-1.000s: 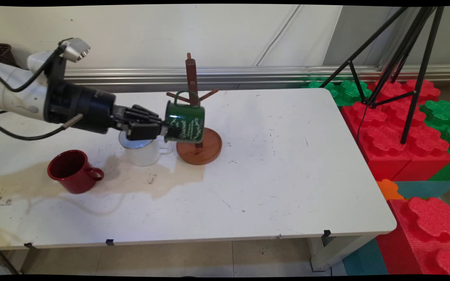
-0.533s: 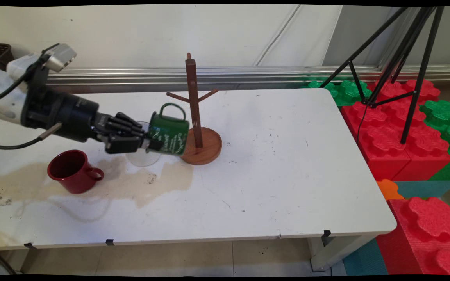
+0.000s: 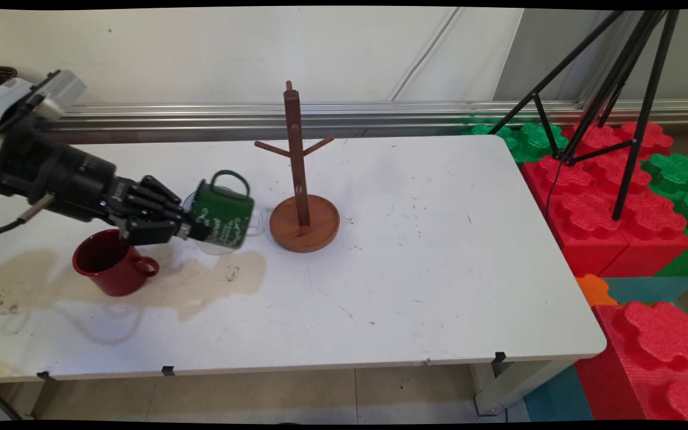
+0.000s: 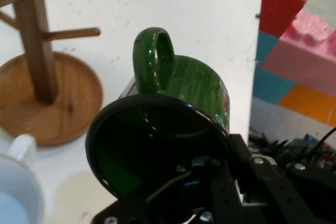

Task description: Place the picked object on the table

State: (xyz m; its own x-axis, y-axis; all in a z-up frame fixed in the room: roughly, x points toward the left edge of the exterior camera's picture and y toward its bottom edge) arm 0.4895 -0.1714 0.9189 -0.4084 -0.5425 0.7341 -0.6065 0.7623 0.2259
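Gripping the green mug by its rim at left of frame, the gripper held it tipped above the table. It looked rigid, light, glossy, likely slippery. Three mugs showed: green, red mug, white mug; one wooden mug tree.

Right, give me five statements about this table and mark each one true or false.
1. The gripper holds the green mug on its side by the rim. True.
2. A mug hangs on the wooden mug tree. False: its pegs are bare.
3. The red mug stands upright on the table. True.
4. The green mug's handle points down at the table. False: it points up.
5. The white mug is on the far side of the tree from the gripper. False: it stands by the gripper.
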